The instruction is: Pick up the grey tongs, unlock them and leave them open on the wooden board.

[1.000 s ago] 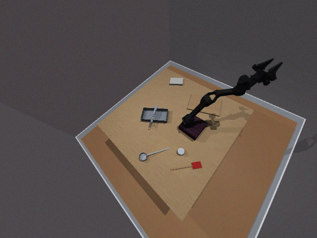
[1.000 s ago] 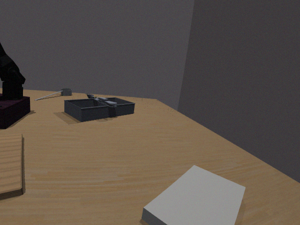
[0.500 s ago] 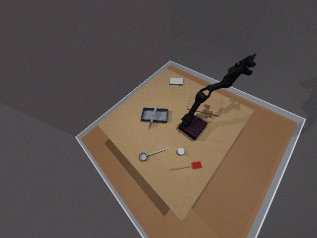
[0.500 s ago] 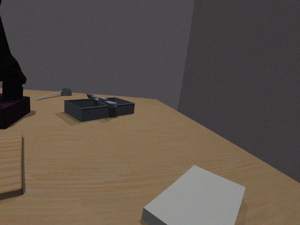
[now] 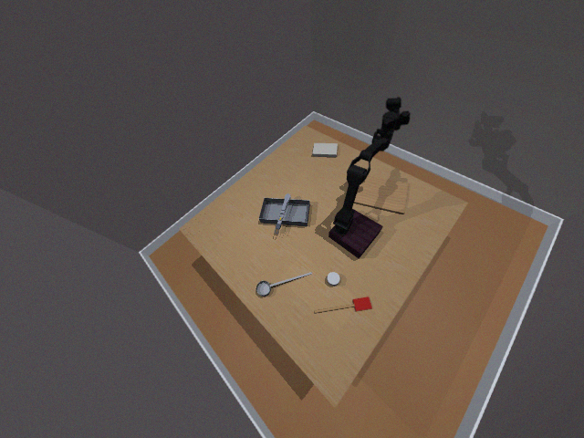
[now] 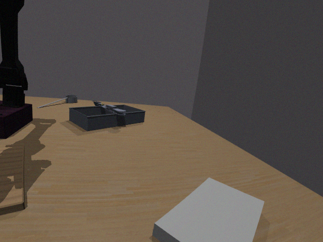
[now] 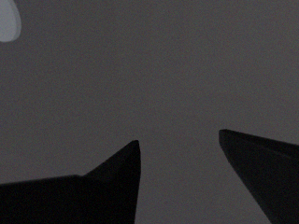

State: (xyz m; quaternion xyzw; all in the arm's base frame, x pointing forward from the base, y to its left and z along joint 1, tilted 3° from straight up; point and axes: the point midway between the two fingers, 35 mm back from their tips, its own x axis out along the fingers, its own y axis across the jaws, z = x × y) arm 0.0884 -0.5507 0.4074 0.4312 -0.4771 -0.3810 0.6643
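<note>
Step 1, the pick-up, is judged pending: gripper partly open, holding nothing; tongs lie across the tin; next move requires lowering the arm to them, fingers astride.

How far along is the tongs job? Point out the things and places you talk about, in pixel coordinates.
Done: nothing visible. The tongs (image 5: pixel 284 207) (image 6: pixel 112 108) lie across the roasting tin (image 5: pixel 307 213) (image 6: pixel 78 119).
In hand: nothing; the tool (image 7: pixel 178 141) is open, away from them.
Left: pick up, unlock, lay open on the wooden board (image 5: pixel 393 191) (image 6: pixel 12 169).
</note>
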